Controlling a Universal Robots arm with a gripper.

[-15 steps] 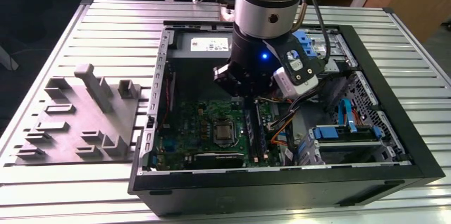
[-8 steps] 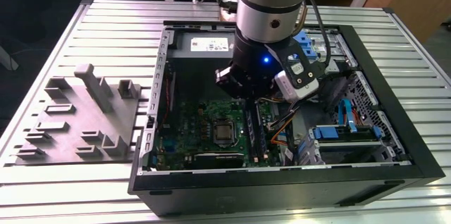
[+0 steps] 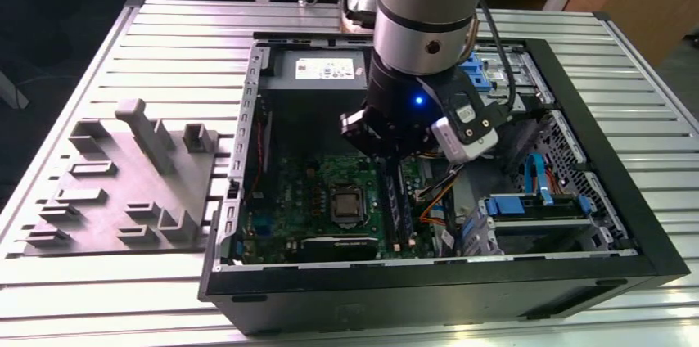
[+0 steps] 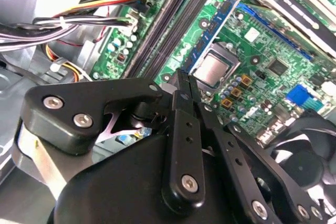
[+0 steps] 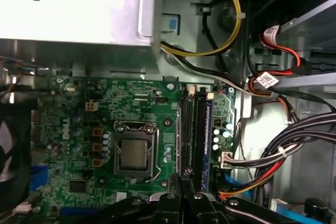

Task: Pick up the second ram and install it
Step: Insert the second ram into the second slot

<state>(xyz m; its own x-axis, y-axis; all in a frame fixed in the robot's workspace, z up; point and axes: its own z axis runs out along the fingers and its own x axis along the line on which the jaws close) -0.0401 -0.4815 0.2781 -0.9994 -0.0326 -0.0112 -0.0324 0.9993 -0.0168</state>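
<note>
Slatted table (image 3: pixel 164 44) bears one open computer case (image 3: pixel 437 281); mid-frame, one gripper (image 3: pixel 382 150), fingers (image 4: pixel 182 103) pressed together, hovers above two dark memory slots (image 5: pixel 191 129).

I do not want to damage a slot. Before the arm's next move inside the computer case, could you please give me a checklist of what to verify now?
1. Fingers shut: ok, they meet in both wrist views.
2. Second ram between them: cannot tell, the gap is hidden.
3. Gripper at the memory slots: ok, its tip lies in line with them, beside the processor socket.
4. Slots free to take a stick: cannot tell.
5. Cables clear of the slots: ok, they lie to the side, apart from them.
</note>
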